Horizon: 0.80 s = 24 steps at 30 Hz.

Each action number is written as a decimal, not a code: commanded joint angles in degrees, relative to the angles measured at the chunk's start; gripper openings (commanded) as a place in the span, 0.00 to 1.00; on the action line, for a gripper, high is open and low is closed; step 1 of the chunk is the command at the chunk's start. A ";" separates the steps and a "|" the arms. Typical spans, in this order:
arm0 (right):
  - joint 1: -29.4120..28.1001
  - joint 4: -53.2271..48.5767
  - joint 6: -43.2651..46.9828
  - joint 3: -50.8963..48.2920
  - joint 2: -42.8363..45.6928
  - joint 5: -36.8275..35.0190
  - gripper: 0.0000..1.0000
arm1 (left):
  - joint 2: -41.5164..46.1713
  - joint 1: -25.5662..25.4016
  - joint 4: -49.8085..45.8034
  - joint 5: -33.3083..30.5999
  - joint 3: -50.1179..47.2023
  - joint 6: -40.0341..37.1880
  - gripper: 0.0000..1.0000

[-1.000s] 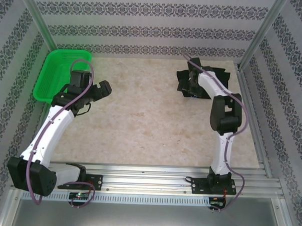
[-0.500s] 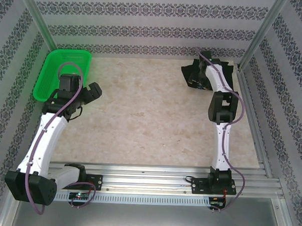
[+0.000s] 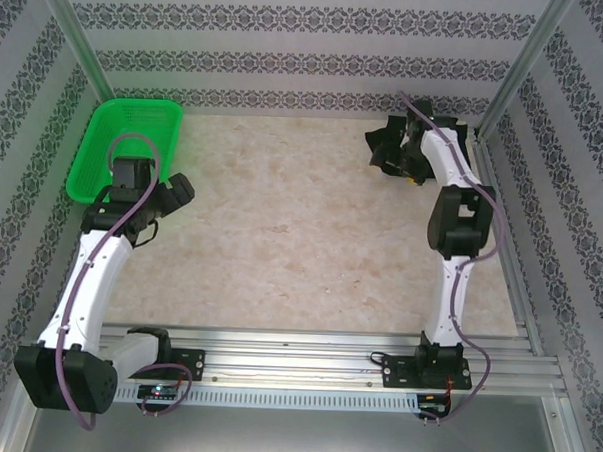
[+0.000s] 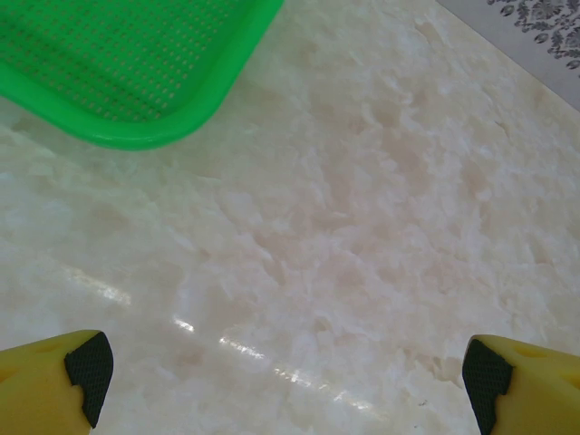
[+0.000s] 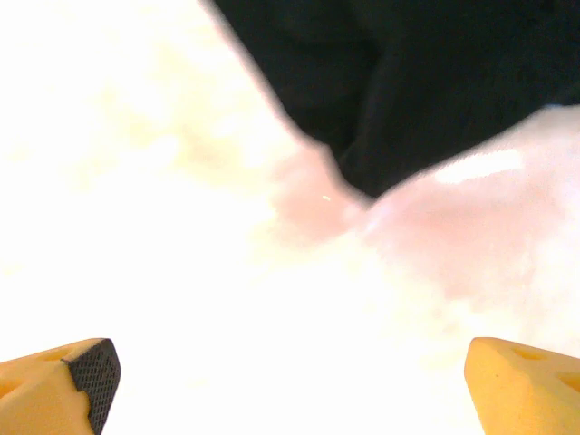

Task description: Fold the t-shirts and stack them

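- Top external view suggests the task is at its end. Folded black garments lie stacked at the far right corner of the pale marble-patterned table (image 3: 281, 235).
- At the far left corner sits the green plastic mesh basket (image 3: 104, 167), a shallow rectangular tray. Its floor reads as plain green, with no shirt seen inside. The left arm and its cable cross the near edge, so that strip is hidden.
- The left gripper (image 4: 285, 385) hovers just beside the basket's near right corner. In the left wrist view its yellow fingers with black pads sit at opposite corners of the picture. The jaws are spread wide, with bare table between them and nothing held.
- The middle of the table is free working space, which looks suited to spreading a shirt flat.
- At the far right corner lie the black soft-fabric t-shirts (image 3: 381, 149), folded flat in a stack. How many garments the stack holds cannot be told, and neither logo nor tag can be made out.
- The right gripper (image 5: 290, 385) is reached out over that stack. The right wrist view is overexposed and blurred, yet it shows dark cloth ahead of the fingers, and they stand wide apart and grip nothing.
- By this reading, the folding and stacking are done, and the arms have only to draw back.
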State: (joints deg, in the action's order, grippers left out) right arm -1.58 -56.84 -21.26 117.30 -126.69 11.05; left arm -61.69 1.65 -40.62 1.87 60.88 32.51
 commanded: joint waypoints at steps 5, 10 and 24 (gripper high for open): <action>0.32 19.70 6.70 -34.93 40.29 -5.97 0.98 | 9.78 5.10 0.92 -4.49 -9.42 -2.28 1.00; 3.26 33.67 6.25 -65.00 61.54 -15.48 0.98 | 12.82 6.70 9.44 -6.62 -18.95 -4.62 1.00; 5.78 77.05 8.40 -104.13 75.95 -23.82 0.98 | 11.28 6.79 52.79 -6.39 -40.78 -18.01 1.00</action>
State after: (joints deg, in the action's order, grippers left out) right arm 4.73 5.91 -15.14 14.48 -49.15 -9.58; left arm -49.43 7.64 -2.98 -4.93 22.59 18.94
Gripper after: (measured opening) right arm 0.983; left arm 0.999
